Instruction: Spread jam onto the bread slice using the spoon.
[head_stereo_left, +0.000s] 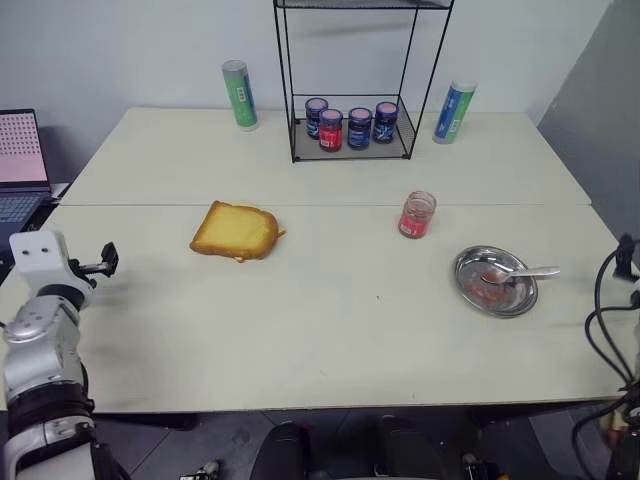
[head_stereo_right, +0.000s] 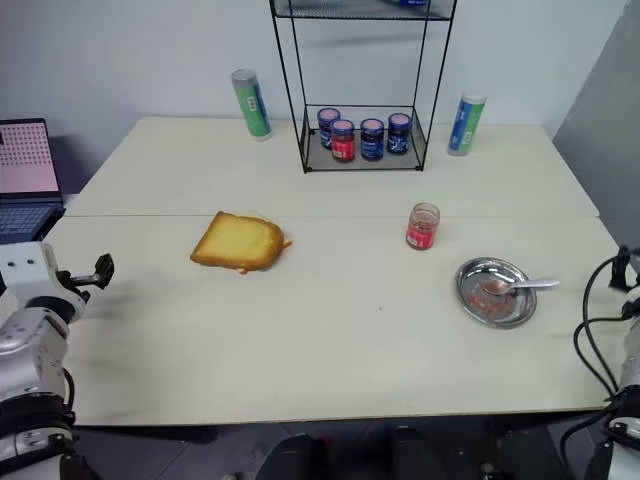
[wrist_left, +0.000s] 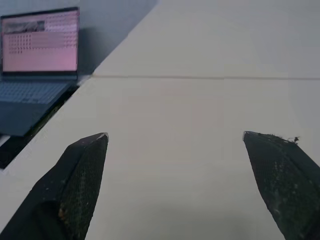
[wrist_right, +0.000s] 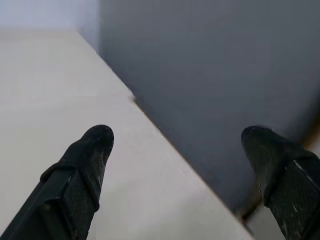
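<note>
So nothing has really kicked off yet as far as I can tell. Both arms sit out at the table's (head_stereo_left: 330, 330) side edges, and no spreading has happened: the bread slice (head_stereo_left: 236, 231) looks bare on top.

The left gripper (wrist_left: 175, 145) has its two black fingers spread wide with only bare tabletop between them, and a laptop (wrist_left: 37, 65) off past the finger on that side. The right gripper (wrist_right: 177, 137) is gaping just as wide, holding nothing, with the table edge running between its fingers and a grey wall beyond.

The spoon (head_stereo_left: 520, 273) lies in a small steel dish (head_stereo_left: 470, 262), bowl end down in the jam (head_stereo_left: 487, 292), handle poking out over the rim toward the right arm's side. That dish is well apart from the right fingers, but it's the nearer arm by far. The bread is closer to the left fingers, also well apart. An open jar (head_stereo_left: 416, 214) stands between dish and bread, and a wire rack (head_stereo_left: 350, 150) with more jars sits at the back.

My read: the step in hand is going for the spoon. The right fingers need to swing in over the dish, line up across that slim handle and pinch it without tipping the dish. Then carry a scoop over to the bread, steering round the jar.
</note>
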